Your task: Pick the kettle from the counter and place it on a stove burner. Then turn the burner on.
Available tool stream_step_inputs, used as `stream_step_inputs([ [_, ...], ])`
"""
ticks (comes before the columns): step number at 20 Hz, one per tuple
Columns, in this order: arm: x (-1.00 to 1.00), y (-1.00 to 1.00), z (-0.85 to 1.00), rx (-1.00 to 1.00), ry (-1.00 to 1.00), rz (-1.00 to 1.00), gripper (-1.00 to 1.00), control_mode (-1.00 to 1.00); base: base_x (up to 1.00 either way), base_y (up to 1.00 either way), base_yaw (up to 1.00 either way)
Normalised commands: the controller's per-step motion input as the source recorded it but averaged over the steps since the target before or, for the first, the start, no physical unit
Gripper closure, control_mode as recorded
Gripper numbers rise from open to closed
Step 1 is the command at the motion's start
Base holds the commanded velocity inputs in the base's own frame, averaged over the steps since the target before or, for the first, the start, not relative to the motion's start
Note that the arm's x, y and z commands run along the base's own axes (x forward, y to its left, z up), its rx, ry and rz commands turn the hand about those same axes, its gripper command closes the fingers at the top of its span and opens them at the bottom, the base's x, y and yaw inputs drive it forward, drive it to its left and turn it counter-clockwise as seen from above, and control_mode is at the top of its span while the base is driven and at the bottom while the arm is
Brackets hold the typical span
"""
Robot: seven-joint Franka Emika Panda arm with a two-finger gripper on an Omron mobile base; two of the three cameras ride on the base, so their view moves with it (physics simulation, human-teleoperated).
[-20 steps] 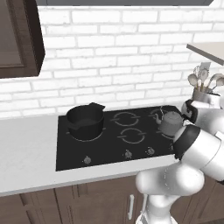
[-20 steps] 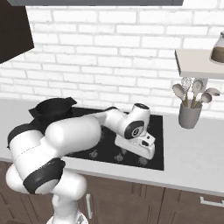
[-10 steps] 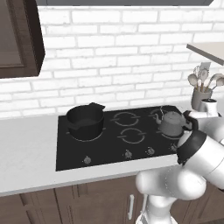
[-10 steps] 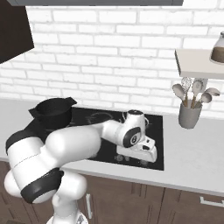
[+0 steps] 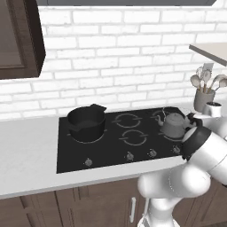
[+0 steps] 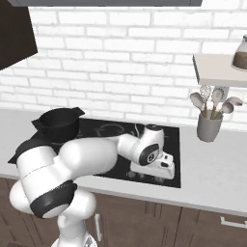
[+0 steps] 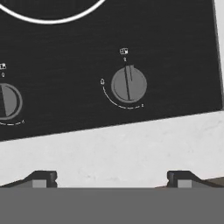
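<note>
Kettle (image 5: 173, 126) sits on the right burner (image 5: 163, 116) of the cooktop (image 5: 71, 150), so the knob step is in hand. Gripper (image 7: 111, 177) hangs jaws wide over the knob (image 7: 128, 84) at the cooktop's front right corner. Next: descend, straddle its ridge, close, twist.

kettle (image 5: 174, 125) on stove burner (image 5: 165, 116), pot (image 5: 86, 119) left

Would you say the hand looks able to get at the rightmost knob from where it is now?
Probably yes. The hand is open above the counter edge, and the knob lies just ahead between its fingertips' lines, with nothing in between. The kettle sits farther back on its burner.
</note>
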Motion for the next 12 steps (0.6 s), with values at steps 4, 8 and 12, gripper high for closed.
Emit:
stream_step_inputs([
  [4,0.34,0.00,-0.01,0.05,0.00,0.06,-1.00,-1.00,0.00,0.00,0.00],
  [8,0.10,-0.10,-0.17,0.00,0.00,0.08,-1.00,-1.00,0.00,0.00,0.00],
  [12,0.00,-0.20,-0.25,0.00,0.00,0.05,-1.00,-1.00,0.00,0.00,0.00],
])
